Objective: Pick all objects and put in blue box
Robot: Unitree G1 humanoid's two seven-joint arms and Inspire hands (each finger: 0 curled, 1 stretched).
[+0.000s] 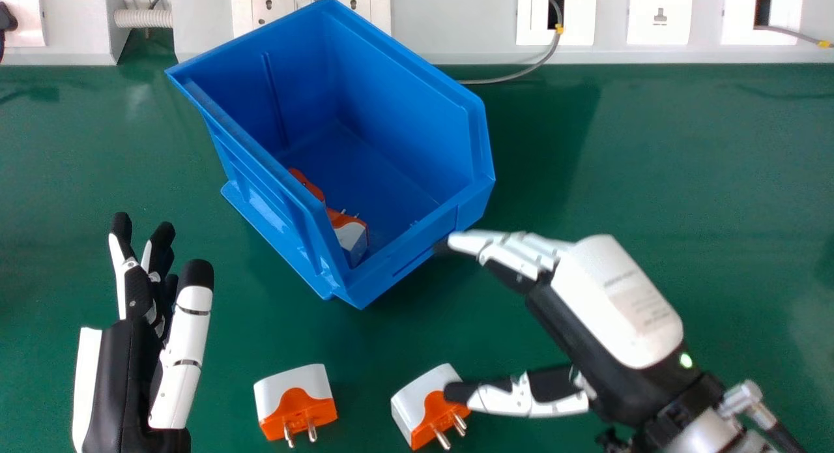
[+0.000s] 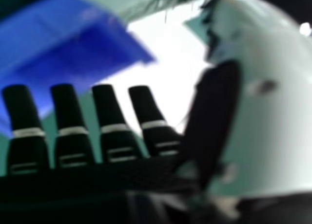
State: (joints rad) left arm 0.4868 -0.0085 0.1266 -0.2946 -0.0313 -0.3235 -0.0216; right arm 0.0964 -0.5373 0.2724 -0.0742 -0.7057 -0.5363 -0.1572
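Two orange-and-white plug adapters, the left one (image 1: 290, 391) and the right one (image 1: 417, 404), lie apart on the green table (image 1: 651, 166), nearer me than the blue box (image 1: 423, 248). More orange-and-white pieces (image 1: 350, 234) sit inside the box. Right of the box I see the right hand (image 1: 612, 303), fingers and thumb spread apart, its thumb by the right adapter; left of it, the left hand (image 1: 124, 381) has its fingers extended. Wall sockets (image 1: 659, 13) line up behind the box.

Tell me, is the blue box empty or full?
Neither: the blue box is partly filled. An orange-and-white plug and another orange piece lie inside, with bare space beside them.
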